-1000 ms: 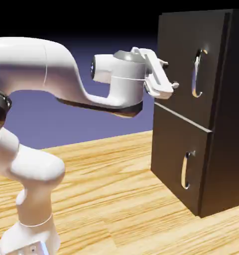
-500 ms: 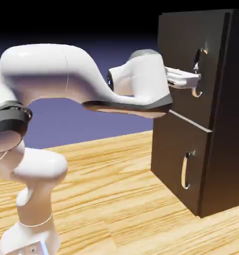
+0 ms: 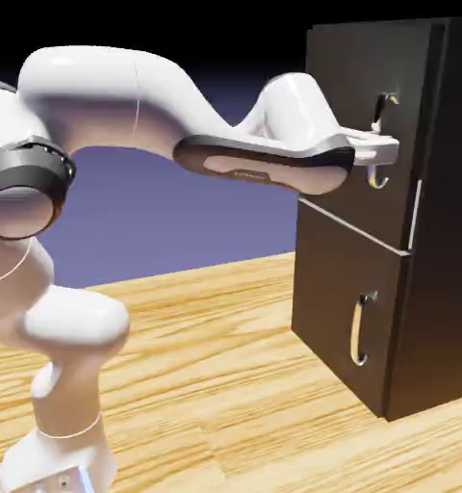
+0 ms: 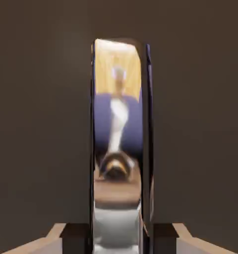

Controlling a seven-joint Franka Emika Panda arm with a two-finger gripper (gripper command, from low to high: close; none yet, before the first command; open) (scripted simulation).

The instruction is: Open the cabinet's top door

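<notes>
A light wooden table (image 3: 225, 366) carries the dark cabinet (image 3: 370, 289) near its right edge and the robot's white base (image 3: 62, 453), apparently at the front-left corner.

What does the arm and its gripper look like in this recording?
The arm is glossy white with rounded, bulbous links, a dark grey band with a thin silver ring at one joint, and a dark underside on the forearm. The gripper is white; its finger tips are small and light tan, with black inner pads.

Dim backdrop; hand view blurred; handle (image 4: 118, 149) mirror-glossy.
</notes>
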